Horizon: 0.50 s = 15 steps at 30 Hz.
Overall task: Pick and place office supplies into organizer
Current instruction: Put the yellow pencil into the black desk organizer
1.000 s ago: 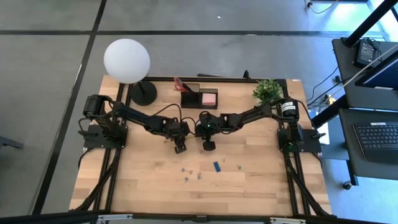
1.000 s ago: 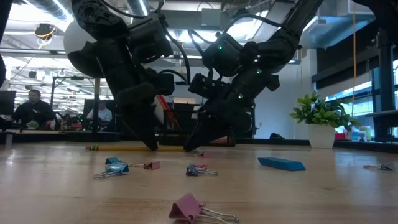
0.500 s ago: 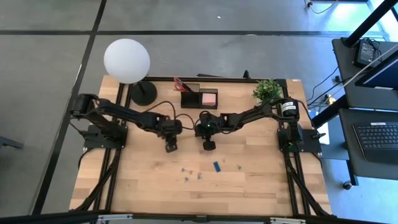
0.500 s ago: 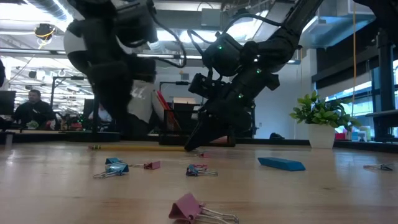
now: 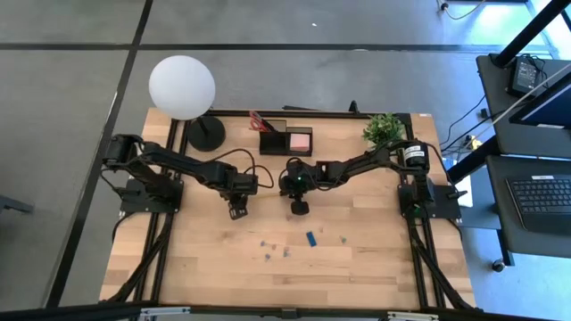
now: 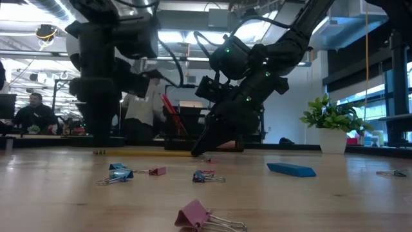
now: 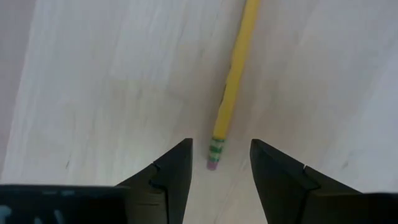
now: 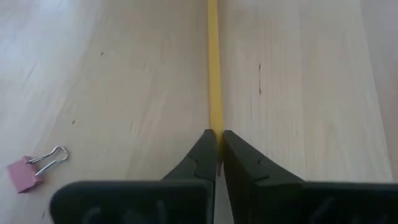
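My left claw point(image 7: 219, 163) hangs with its jaws spread over the eraser end of the yellow pencil point(image 7: 231, 93), which lies flat on the bench point(image 5: 196, 259); a second ago that claw sat nearer the middle of the bench, low beside my right one, and it has since pulled back toward its own side, lifted and widened. My right claw point(image 8: 219, 151) has not budged: it is clenched, tips down on the other end of the same pencil, though whether it pinches the pencil or merely presses on it I cannot tell. The organizer point(image 5: 285, 140) stands at the far edge with the pink sticky notes point(image 5: 301, 140) already inside, while the blue block point(image 5: 311, 238) and the small clips point(image 6: 120, 173) wait scattered on the near side. By my reading the pencil has been let go rather than carried, so the left claw looks lined up for a fresh grab at the eraser end.
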Motion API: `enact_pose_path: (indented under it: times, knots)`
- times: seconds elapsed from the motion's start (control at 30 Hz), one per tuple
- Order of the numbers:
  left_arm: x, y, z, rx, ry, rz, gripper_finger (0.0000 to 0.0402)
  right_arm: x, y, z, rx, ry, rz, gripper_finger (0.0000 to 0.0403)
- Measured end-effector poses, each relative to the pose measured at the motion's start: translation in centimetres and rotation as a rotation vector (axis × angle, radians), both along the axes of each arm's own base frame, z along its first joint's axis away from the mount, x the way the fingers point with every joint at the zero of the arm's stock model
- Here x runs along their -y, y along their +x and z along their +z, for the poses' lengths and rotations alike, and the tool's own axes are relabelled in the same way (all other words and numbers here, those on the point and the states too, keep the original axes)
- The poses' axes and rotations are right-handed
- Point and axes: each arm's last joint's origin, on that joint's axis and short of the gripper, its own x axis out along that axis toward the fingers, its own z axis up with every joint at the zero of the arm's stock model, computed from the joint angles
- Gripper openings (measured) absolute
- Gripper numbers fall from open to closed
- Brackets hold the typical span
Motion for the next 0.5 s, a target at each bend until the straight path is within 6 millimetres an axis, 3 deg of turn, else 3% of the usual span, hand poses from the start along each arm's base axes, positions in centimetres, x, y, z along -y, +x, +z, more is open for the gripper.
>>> enact_pose_path:
  times: [0.2,0.5]
  knots:
    - [0.0,0.0,-1.3,-0.082,0.000,-0.013,0.0155,0.3,0.0,0.0,0.000,0.016,-0.014,0.0017]
    - [0.0,0.2,-1.6,-0.094,0.008,-0.111,0.0154,0.4,0.0,0.0,0.005,0.025,-0.007,0.0017]
